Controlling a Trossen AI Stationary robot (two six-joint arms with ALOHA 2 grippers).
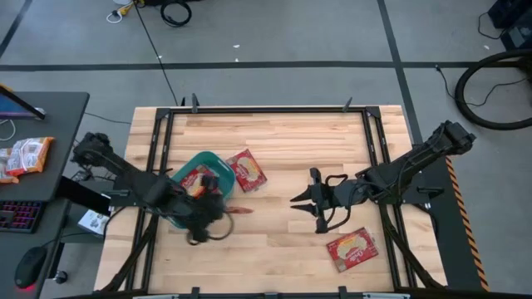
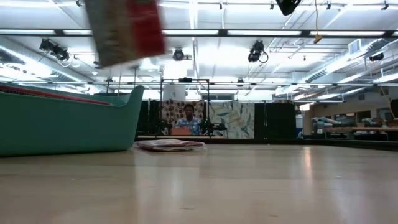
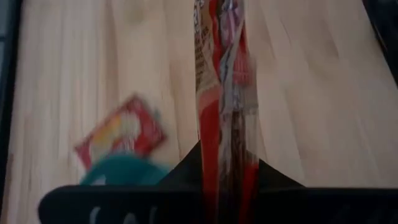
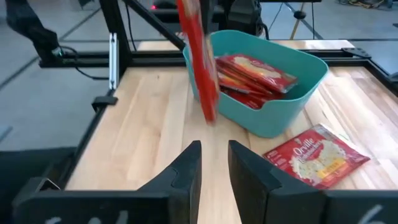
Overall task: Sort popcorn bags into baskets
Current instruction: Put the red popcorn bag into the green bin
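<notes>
Left tool (image 3: 224, 186) pinching popcorn bag (image 3: 222, 87), right wrist view shows basket (image 4: 273, 112) stacked.

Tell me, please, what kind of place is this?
Probably a robotics lab in a large open hall: a wooden table with two robot arms mounted, ceiling strip lights, cables on the grey floor, and a desk with a keyboard.

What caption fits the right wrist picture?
Left gripper lifts a popcorn bag beside the teal basket of bags; another bag lies on the table.
</notes>
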